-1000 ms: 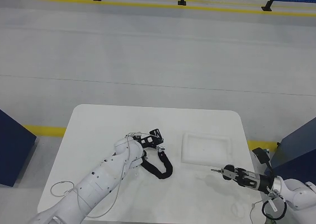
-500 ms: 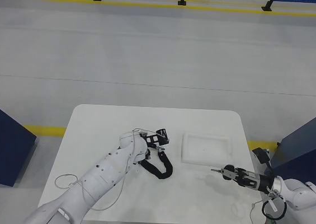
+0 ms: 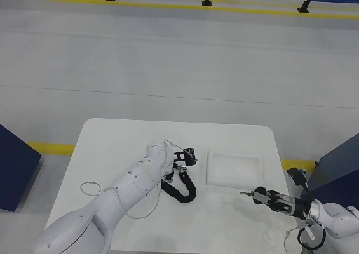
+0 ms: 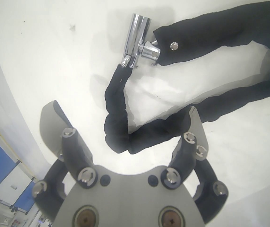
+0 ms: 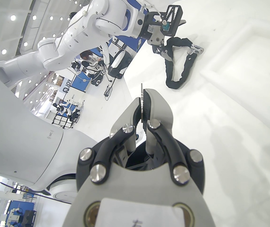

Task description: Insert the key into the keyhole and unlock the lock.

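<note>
Table (image 3: 103,152): white, with rounded corners; everything listed here is carried on it.
Chain lock (image 4: 220,41): a chain in a black fabric sleeve is laid in a loop near the table's middle, between the tray and the left edge.
Lock cylinder (image 4: 136,40): a chromed barrel is joined to both ends of the chain and lies flat at the end of the loop toward the far edge. The keyhole face cannot be made out.
Tray (image 3: 236,168): a shallow white tray is set just beside the loop, toward the right edge.
Left gripper (image 4: 122,119): its fingers are spread and nothing is grasped. It is hung over a bend of the sleeved chain, short of the cylinder.
Right gripper (image 5: 142,100): it is clenched on the key and held near the near right corner, well apart from the lock.
Key (image 5: 141,90): a thin metal blade is pinched between the fingertips, its tip projecting.
Step in hand: judged to be the securing of the lock; insertion is not yet begun.
Next move: the cylinder must be gripped and steadied, then the key carried past the tray and lined up with the barrel's axis.
</note>
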